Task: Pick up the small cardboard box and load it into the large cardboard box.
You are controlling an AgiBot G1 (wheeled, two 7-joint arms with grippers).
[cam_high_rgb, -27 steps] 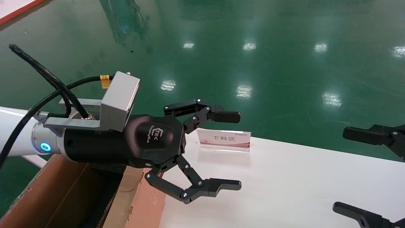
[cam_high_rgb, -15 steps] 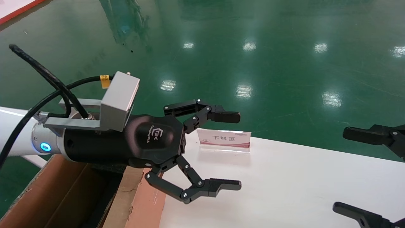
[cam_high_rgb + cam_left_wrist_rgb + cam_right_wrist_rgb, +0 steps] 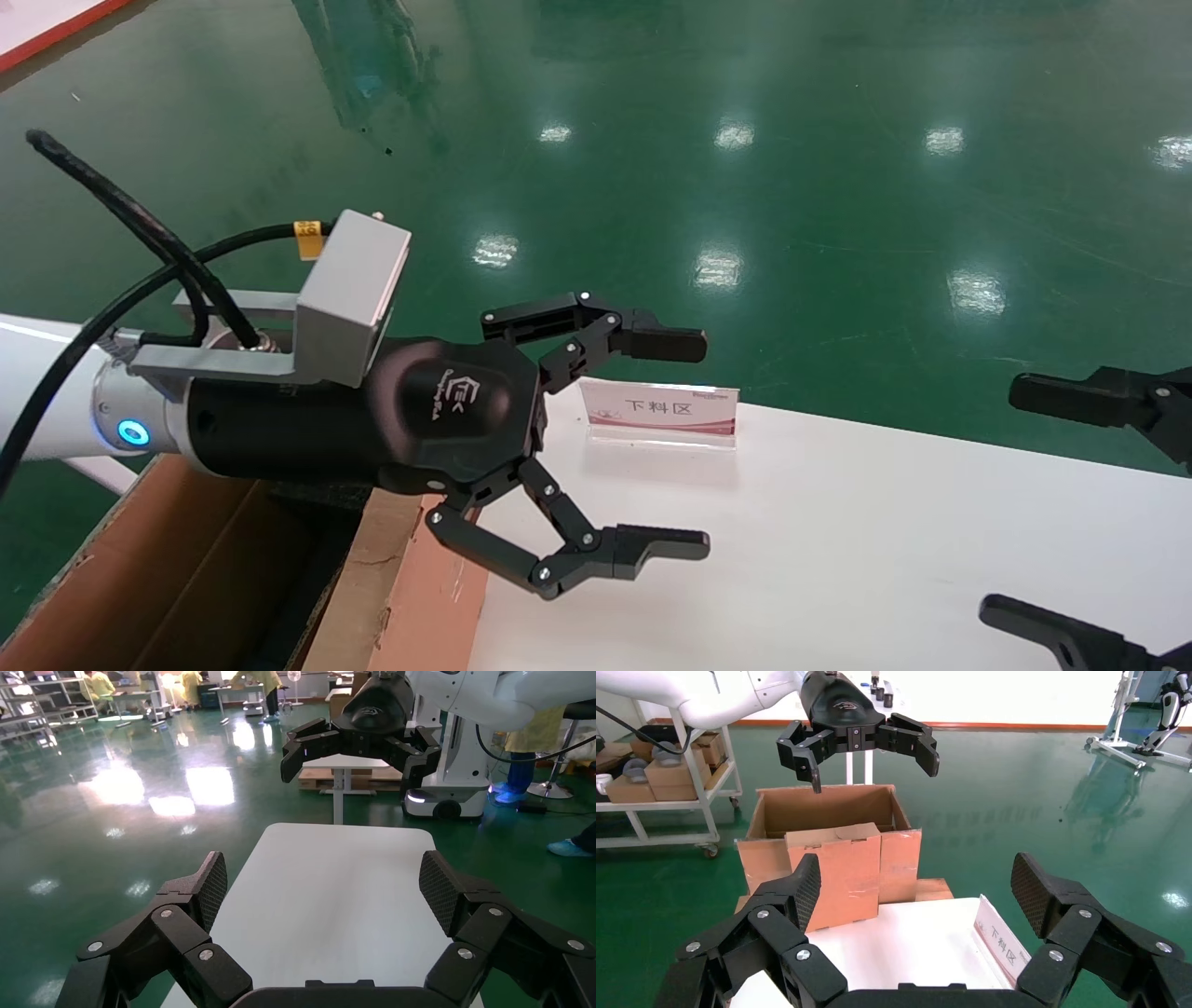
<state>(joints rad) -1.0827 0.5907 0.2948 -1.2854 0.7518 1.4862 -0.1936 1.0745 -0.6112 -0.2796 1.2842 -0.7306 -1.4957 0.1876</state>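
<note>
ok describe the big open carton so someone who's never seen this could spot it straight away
Start at the white table; just off its end, on the green floor, stands the large cardboard box, directly beneath the open left pincer. It is brown corrugated, open-topped, with long flaps hanging down its table side. Unlike the smaller closed cartons on the white cart behind it, it gapes open.

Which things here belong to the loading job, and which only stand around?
For the job: large cardboard box, open; left gripper and right gripper, both open and empty. The small cardboard box stands in front of the large one.

Standing around: sign, white table, cart.
</note>
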